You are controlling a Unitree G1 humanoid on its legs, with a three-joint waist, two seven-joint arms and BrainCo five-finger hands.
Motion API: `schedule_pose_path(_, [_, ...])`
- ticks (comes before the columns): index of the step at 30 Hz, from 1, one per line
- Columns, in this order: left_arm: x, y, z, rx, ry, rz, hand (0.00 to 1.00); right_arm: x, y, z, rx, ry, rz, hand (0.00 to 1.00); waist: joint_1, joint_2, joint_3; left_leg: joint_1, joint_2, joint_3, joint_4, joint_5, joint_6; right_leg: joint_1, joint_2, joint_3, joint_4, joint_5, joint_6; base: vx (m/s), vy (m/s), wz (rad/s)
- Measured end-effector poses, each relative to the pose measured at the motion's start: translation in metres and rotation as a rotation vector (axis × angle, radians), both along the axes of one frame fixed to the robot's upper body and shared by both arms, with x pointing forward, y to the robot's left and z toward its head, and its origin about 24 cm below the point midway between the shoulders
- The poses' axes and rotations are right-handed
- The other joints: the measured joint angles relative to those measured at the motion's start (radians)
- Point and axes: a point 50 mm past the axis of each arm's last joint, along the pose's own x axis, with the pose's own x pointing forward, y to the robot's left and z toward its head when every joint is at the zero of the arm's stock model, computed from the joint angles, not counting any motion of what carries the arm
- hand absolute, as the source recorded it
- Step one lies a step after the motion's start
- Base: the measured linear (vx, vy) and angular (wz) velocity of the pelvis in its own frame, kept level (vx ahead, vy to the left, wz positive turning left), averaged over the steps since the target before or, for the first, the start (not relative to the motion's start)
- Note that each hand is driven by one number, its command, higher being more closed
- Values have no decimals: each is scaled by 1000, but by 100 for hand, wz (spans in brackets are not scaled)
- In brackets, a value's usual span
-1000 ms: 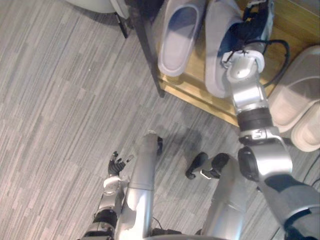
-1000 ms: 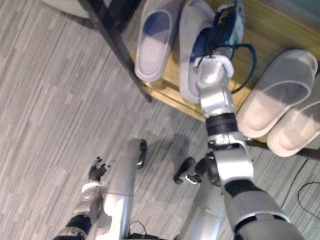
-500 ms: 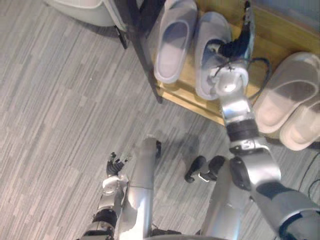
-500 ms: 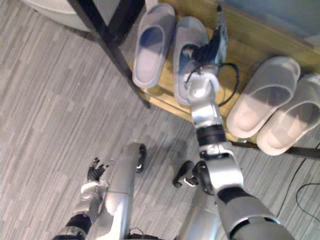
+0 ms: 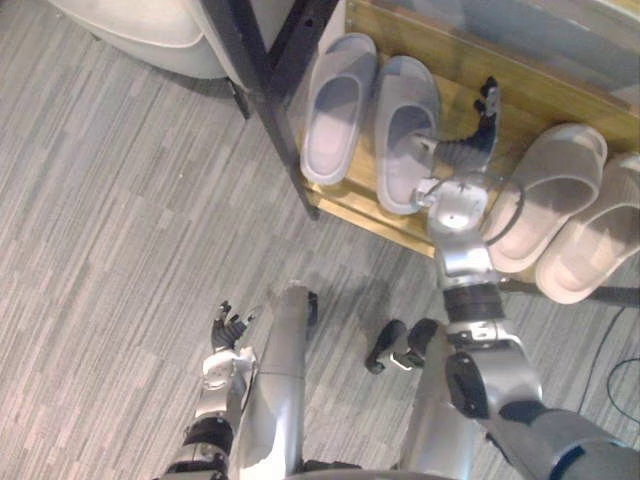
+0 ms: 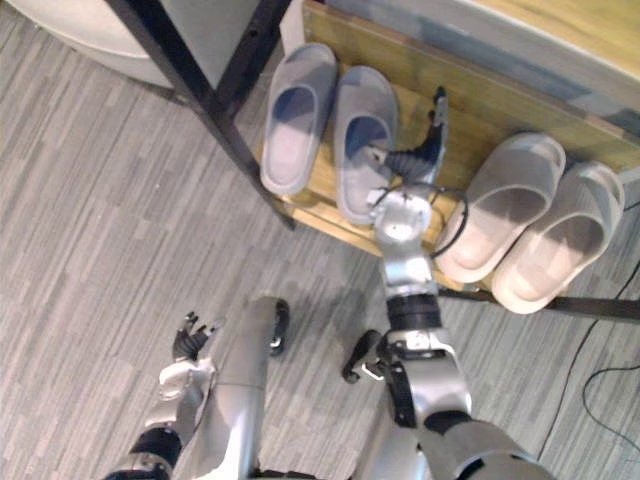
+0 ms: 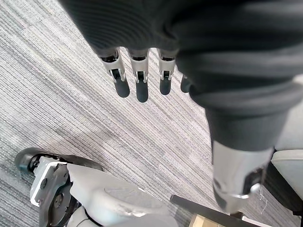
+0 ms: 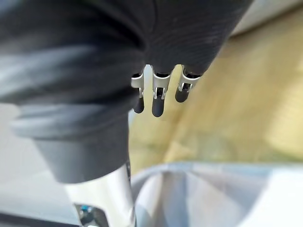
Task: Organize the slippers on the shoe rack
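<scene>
Grey slippers (image 5: 338,110) and beige slippers (image 5: 545,195) sit paired on the rack (image 5: 520,95), so the right hand (image 5: 476,135) hovers between them, fingers straight and empty; the left hand (image 5: 222,330) hangs open.

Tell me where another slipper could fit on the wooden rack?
One bare strip of the wooden shoe rack lies between the pair of grey slippers and the pair of beige slippers, but the right hand hangs over it. Within each pair it is crowded. The grey striped carpet in front is wide and free.
</scene>
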Motion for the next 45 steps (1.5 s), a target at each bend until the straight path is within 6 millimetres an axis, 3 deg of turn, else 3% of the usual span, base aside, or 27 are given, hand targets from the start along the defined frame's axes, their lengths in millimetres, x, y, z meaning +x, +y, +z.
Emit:
schedule_pose_path(2, [0, 0, 0, -1, 1, 1, 0, -2, 3, -17, 96, 31, 42, 0, -1, -2, 1, 22, 1, 0, -12, 0, 0, 23, 2, -4, -14, 1, 2, 0, 0, 0])
schedule_pose_path(7, [-1, 3, -1, -10, 8, 21, 0, -6, 11, -39, 252, 53, 121, 0, -5, -10, 2, 41, 9, 4, -37, 4, -1, 39, 15, -5, -45, 13, 8, 7, -9, -5])
schedule_pose_path(13, [-1, 7, -1, -19, 9, 52, 0, -8, 18, -47, 360, 40, 202, 0, -11, -31, 6, 62, 8, 4, -55, 6, -2, 61, 15, -10, -63, 16, 8, 0, 0, 0])
schedule_pose_path(27, [-1, 11, -2, -23, 29, 84, 0, -14, 59, -60, 551, 60, 394, 0, -15, -46, 14, 91, 5, -2, -78, 11, -9, 94, 16, -23, -82, 15, 11, 7, -26, 1])
schedule_pose_path(33, [-1, 11, -2, -20, 38, 107, 0, -14, 60, -62, 645, 55, 407, 0, -15, -48, 15, 97, 5, -6, -81, 12, -11, 109, 16, -35, -87, 14, 12, 8, -34, 3])
schedule_pose_path(42, [-2, 11, -3, -32, 44, 137, 0, -11, 58, -69, 627, 93, 396, 0, -19, -48, 16, 125, 5, -3, -96, 14, -11, 133, 17, -35, -100, 15, 11, 7, -29, 0])
schedule_pose_path(45, [-4, 9, -6, -42, 53, 139, 0, -17, 50, -88, 574, 166, 368, 0, -20, -48, 21, 178, 6, -3, -122, 15, -10, 188, 24, -40, -131, 20, 17, 38, -28, -1])
